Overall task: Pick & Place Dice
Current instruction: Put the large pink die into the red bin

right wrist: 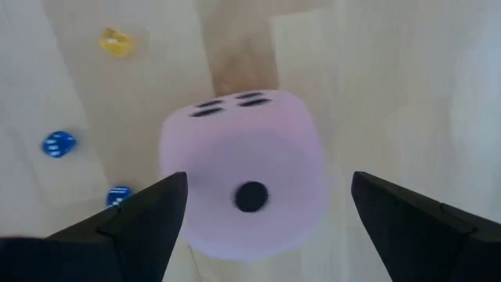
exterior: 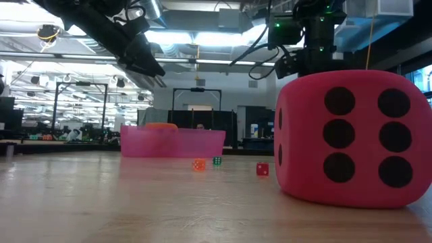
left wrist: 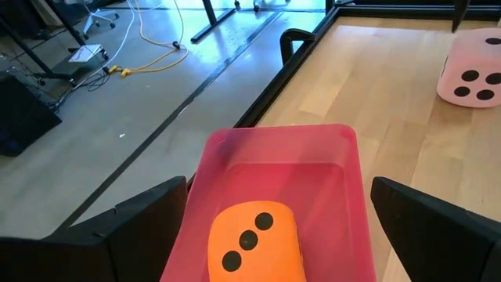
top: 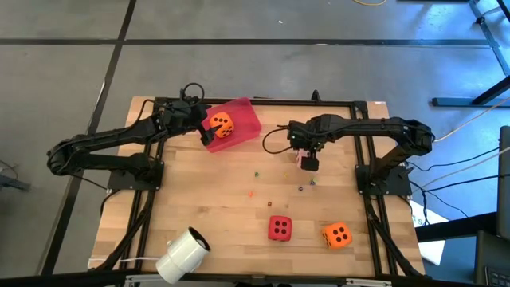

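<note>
Sitting in the pink bin (top: 239,119) is an orange die (top: 221,125); the left end effector (left wrist: 274,227) is hovering wide open above it, while the right end effector (right wrist: 262,205) is hovering above the pink die (right wrist: 243,184), wide open.

You see a table (top: 199,207) of pale wood planks with a smooth, faintly sheened finish. The pink bin (left wrist: 329,168) looks like translucent, glossy plastic. The red die (exterior: 351,138) has a matt, soft, slightly fuzzy skin, like the pink die (right wrist: 246,184). The grippers' fingers (left wrist: 133,223) are matt dark plastic.
</note>
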Motion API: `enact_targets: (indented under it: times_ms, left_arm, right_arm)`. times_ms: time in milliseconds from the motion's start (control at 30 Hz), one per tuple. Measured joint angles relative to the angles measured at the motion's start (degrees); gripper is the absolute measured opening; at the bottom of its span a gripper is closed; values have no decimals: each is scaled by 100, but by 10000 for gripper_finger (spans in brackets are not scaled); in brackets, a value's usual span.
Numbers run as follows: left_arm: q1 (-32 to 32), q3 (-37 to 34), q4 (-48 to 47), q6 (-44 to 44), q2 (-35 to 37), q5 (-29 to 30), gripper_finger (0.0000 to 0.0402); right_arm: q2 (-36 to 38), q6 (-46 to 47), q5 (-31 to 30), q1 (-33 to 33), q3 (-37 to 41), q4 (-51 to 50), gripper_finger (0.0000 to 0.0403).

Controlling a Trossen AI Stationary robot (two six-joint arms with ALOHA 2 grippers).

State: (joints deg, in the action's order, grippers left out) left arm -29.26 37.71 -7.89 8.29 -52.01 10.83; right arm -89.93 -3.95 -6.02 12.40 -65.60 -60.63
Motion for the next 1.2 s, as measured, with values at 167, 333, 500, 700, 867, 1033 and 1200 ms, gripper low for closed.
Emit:
enact_targets:
  times_ms: [167, 333, 500, 700, 867, 1033, 1200]
  left_arm:
    - [0, 0, 1, 0, 0, 0, 400]
    - [0, 0, 1, 0, 0, 0, 400]
    - [0, 0, 1, -2, 0, 0, 400]
    - [0, 1, 1, -2, 0, 0, 400]
    - [0, 0, 1, -2, 0, 0, 400]
    - [0, 0, 1, -2, 0, 0, 400]
    - [0, 0, 1, -2, 0, 0, 400]
  right_arm:
    - [0, -262, 375, -1, 0, 150, 375]
    - [0, -236, 348, 23, 0, 82, 395]
    - [0, 74, 405, 29, 0, -94, 398]
    - [0, 216, 273, 37, 0, -89, 399]
    - [0, -97, 155, 49, 0, -87, 399]
    - [2, -247, 468, 49, 0, -104, 399]
    - [0, -275, 541, 53, 0, -187, 399]
